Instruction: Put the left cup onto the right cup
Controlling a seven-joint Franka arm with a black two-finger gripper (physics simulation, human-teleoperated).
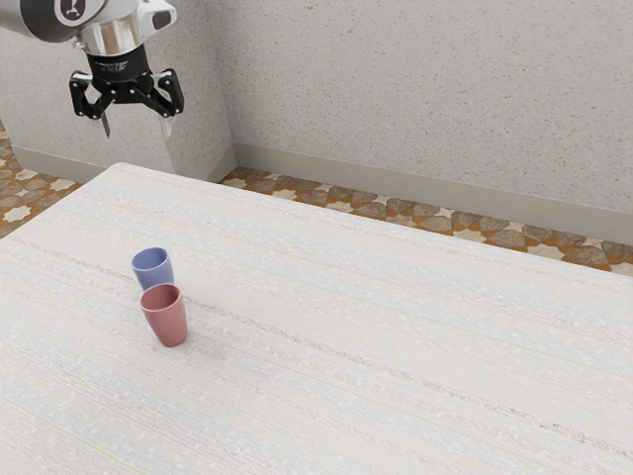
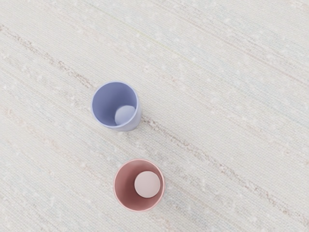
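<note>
Evidently nothing had been picked up yet. The black two-finger gripper [image 1: 135, 126] hung high in the air above the table's far corner on the exterior view's left. Its fingers were spread wide with nothing between them, well apart from both cups. That height probably served to give the hand's camera a look straight down on the pair before any descent.

The small lavender-blue plastic cup [image 1: 152, 268] [image 2: 116, 106] and the small dusty-pink plastic cup [image 1: 164, 314] [image 2: 139, 184] stood upright, mouths up, on the pale wood-grained table [image 1: 415, 336] [image 2: 231, 67]. They sat toward the table's edge on the exterior view's left. The blue one was a little closer to the far edge and the pink one closer to the near edge. From the side they seemed to overlap, but from above a strip of bare table showed between them, so they were near and not touching.

Since the arm reached from the exterior view's left, the blue cup was likely the left cup to be lifted and the pink cup the one to receive it, though that is my reading. Both open mouths faced up, which suits nesting one in the other. The narrow gap would call for gripping the blue cup by its rim across the side clear of its neighbour.
</note>
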